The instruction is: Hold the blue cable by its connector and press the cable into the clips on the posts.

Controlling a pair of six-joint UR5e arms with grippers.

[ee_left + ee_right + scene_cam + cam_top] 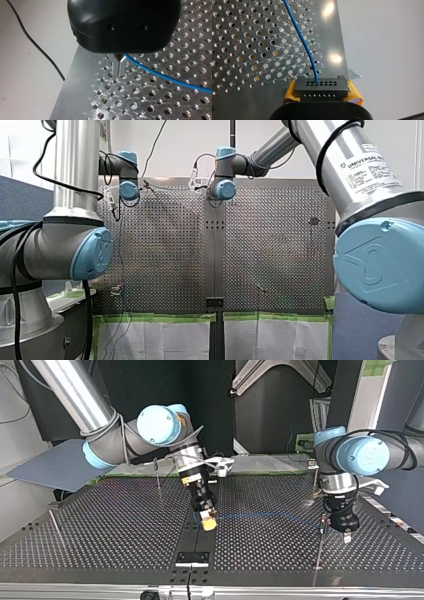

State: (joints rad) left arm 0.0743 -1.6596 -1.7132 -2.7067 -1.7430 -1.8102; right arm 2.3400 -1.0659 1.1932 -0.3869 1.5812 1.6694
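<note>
In the top view my right gripper (207, 522), with yellow pads, hangs low over the table's middle, shut on a black connector. The right wrist view shows this connector (321, 87) clamped between the yellow pads (353, 93). The blue cable (304, 45) leaves the connector's face and runs over the perforated plate. From there the cable (270, 517) stretches across to my left gripper (346, 536), close beside a thin post (320, 532). In the left wrist view, the metal fingers (119, 66) are pressed together just above the plate. The cable (160, 75) emerges right at them.
More thin posts stand on the table (100, 525): one at the back (157, 475), one near the top view's left edge (55, 527), and one behind my left gripper (316, 482). A small black plate (192, 557) lies at the near edge. Green tape (160, 317) lines the table's edge.
</note>
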